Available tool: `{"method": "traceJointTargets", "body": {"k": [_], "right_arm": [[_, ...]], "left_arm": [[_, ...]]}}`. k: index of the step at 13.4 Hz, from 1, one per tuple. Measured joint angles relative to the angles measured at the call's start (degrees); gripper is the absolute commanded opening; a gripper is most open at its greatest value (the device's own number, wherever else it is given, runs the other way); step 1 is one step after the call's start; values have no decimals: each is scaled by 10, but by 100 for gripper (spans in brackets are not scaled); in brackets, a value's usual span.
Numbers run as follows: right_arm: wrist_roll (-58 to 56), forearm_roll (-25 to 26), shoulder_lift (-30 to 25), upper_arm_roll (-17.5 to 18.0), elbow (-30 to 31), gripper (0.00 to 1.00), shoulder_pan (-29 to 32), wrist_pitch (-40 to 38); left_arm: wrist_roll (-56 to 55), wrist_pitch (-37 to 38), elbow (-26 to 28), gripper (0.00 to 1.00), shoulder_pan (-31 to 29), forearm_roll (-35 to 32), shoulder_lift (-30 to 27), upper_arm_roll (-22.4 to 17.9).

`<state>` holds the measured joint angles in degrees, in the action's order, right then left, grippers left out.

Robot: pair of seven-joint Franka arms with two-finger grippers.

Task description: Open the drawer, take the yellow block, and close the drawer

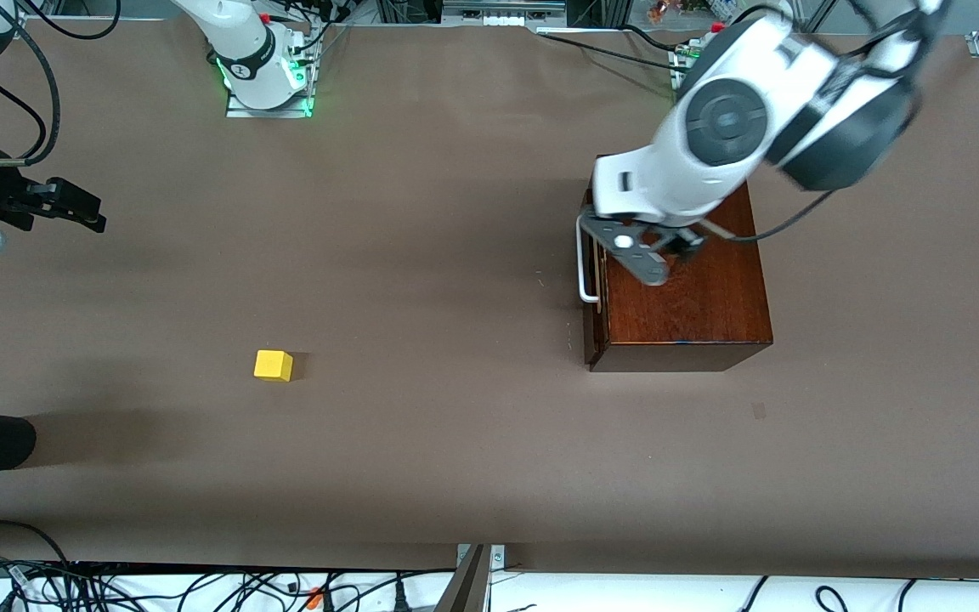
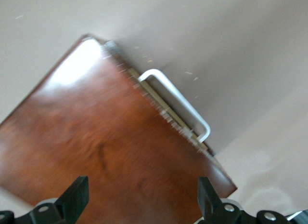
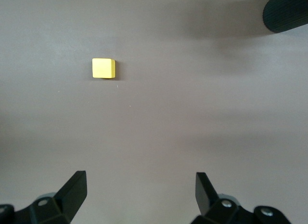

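The left hand (image 1: 664, 246) hangs over the box, fingers apart. The drawer (image 1: 591, 272) sits nearly shut. The right hand (image 1: 73, 204) waits, spread wide, and the yellow block (image 1: 273, 365) lies on the worktop (image 1: 421, 255).

Left arm, from its base at upper right of the front frame, bends down to mid-right; its end effector (image 1: 655, 255) points downward, fingers (image 2: 77, 195) spread wide (nothing between them). Right end effector (image 1: 73, 204) at the left edge, fingers (image 3: 72, 190) likewise apart.

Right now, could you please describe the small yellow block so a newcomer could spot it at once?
Start at the glossy dark mahogany wooden box toward the left arm's end of the brown table. Toward the right arm's end, slightly nearer the front camera, sits the small bright yellow cube, alone and the only brightly coloured thing.
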<state>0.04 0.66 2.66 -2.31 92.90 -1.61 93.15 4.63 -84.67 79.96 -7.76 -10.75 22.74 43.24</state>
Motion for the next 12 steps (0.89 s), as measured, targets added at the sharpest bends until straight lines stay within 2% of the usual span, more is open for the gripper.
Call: {"method": "traceJointTargets", "body": {"k": [2, 3, 5, 7, 10, 12], "right_arm": [[0, 0, 0, 0, 0, 100, 0, 0], [0, 0, 0, 0, 0, 100, 0, 0], [1, 0, 0, 0, 0, 100, 0, 0], [1, 0, 0, 0, 0, 100, 0, 0], [1, 0, 0, 0, 0, 100, 0, -1], [1, 0, 0, 0, 0, 100, 0, -1]], "left_arm": [[-1, 20, -28, 100, -21, 0, -13, -21], [-1, 24, -33, 100, -18, 1, -25, -48], [-1, 23, -26, 100, 17, 3, -63, -131], [-4, 4, 4, 100, 50, 15, -112, -206], [-8, -41, 75, 100, 71, 73, -191, -306], [-9, -58, 106, 100, 78, 82, -223, -363]]}}
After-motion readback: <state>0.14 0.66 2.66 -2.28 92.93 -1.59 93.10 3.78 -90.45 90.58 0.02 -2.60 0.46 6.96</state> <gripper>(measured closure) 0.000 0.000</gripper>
